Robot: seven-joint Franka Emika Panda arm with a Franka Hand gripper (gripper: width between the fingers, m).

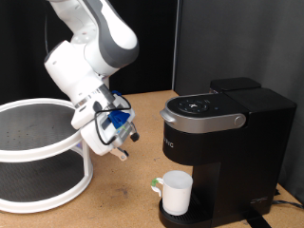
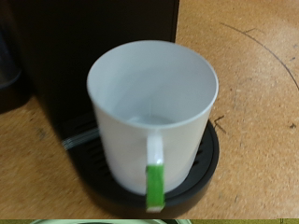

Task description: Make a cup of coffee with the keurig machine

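The cup (image 1: 177,192) stands on the machine's (image 1: 223,142) drip base. My gripper (image 1: 121,145) hangs beside it, holding nothing visible; it is open. I keep clear of the handle.

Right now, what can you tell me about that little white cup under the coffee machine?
The cup is a small plain white mug, smooth and cylindrical, with a handle carrying a green strip. It stands upright on the round black drip base of the black coffee machine, below its overhanging front. Seen from above it looks empty. Nothing else touches it; the robot's hand hangs in the air up to the exterior view's left.
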